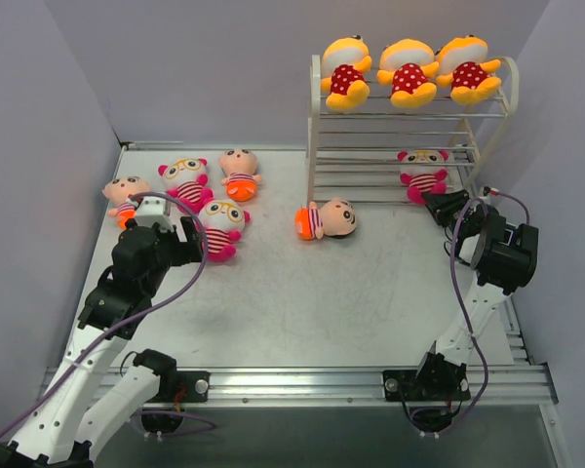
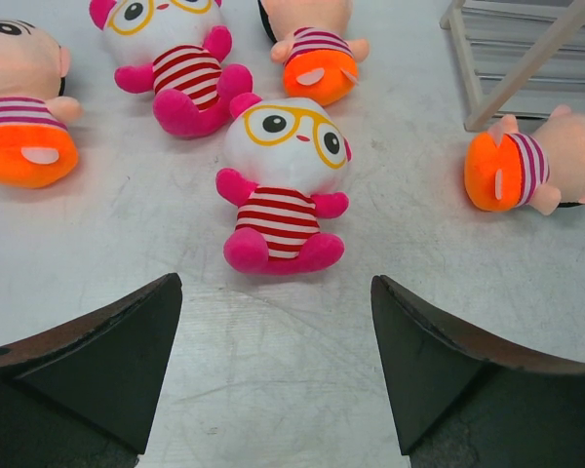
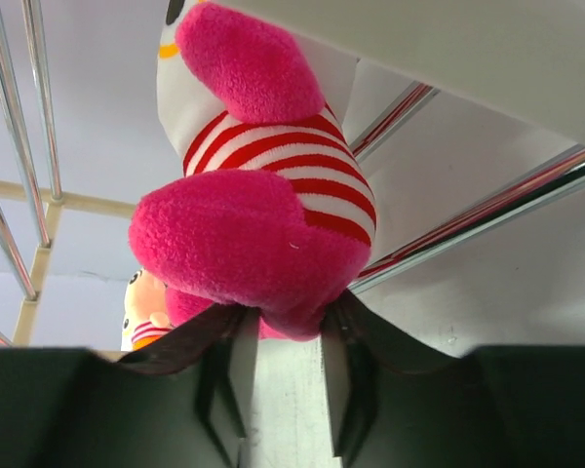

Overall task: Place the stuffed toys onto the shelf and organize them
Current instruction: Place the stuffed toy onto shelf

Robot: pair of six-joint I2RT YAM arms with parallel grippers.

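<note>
- The shelf (image 1: 315,136) stands at the far right of the table (image 1: 351,302). Its top tier is full and the tiers beneath are nearly bare.
- Three yellow polka-dot dolls (image 1: 408,73) sit side by side along the top tier. That set is judged complete.
- The shelved glasses doll (image 1: 424,173) sits at the right end of a lower tier. Which of the two lower tiers cannot be told.
- Five toys lie on the table. The lying peach doll (image 1: 329,219) is just beside the shelf's left foot.
- Grouped at the far left are the left peach doll (image 1: 125,198), the middle peach doll (image 1: 240,174), the far glasses doll (image 1: 185,177) and the near glasses doll (image 2: 278,185).
- Judgement: four of nine placed, five to go. Two glasses dolls and all three peach dolls are outstanding.
- The right pincer (image 3: 285,336) has its jaws a little apart. Its tips are against the shelved doll's pink bottom, with a fold of it clamped between them.
- The left pincer (image 2: 276,292) is wide open and empty, well above the table just short of the near glasses doll.
</note>
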